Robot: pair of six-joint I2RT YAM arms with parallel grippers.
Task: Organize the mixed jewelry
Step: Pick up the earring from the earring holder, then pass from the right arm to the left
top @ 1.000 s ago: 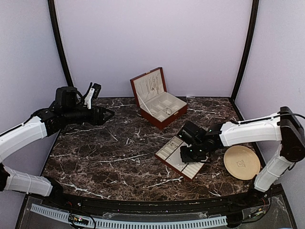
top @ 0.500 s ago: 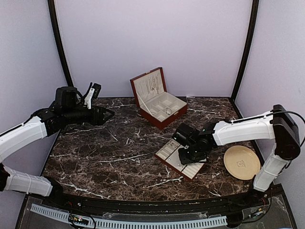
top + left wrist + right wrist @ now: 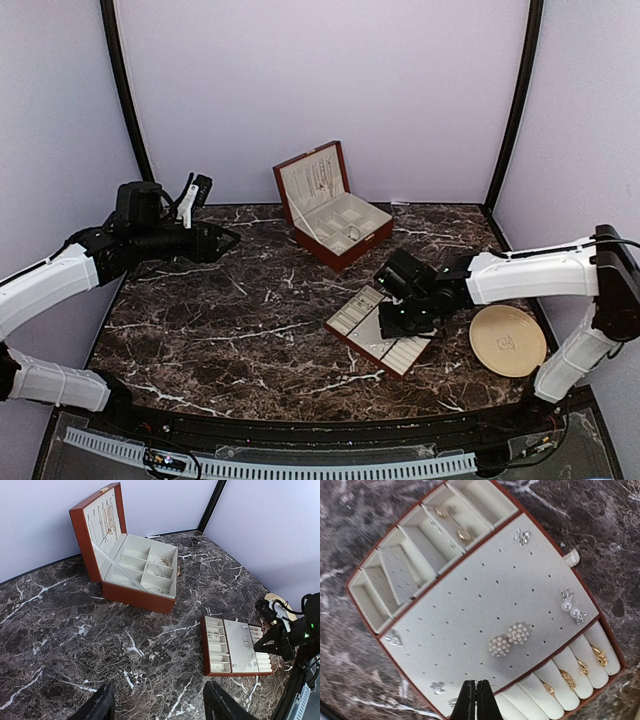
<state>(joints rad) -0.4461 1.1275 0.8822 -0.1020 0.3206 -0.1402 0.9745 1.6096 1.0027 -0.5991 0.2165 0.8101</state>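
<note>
the mixed jewelry (image 3: 509, 639) sits pinned across the cream tray (image 3: 485, 595), rings in its rolls. the right tool (image 3: 474, 692) hangs over the tray's roll edge, pressed together. a beige plate (image 3: 508, 340) lies just right of the tray and an open wooden box (image 3: 335, 215) behind it. the left tool (image 3: 159, 707), spread, hovers well left of the tray above the wide marble worktop (image 3: 220, 320).

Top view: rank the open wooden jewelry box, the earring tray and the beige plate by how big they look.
1. open wooden jewelry box, lid included.
2. earring tray, partly hidden under the right gripper, so its lead is rough.
3. round beige plate.
</note>
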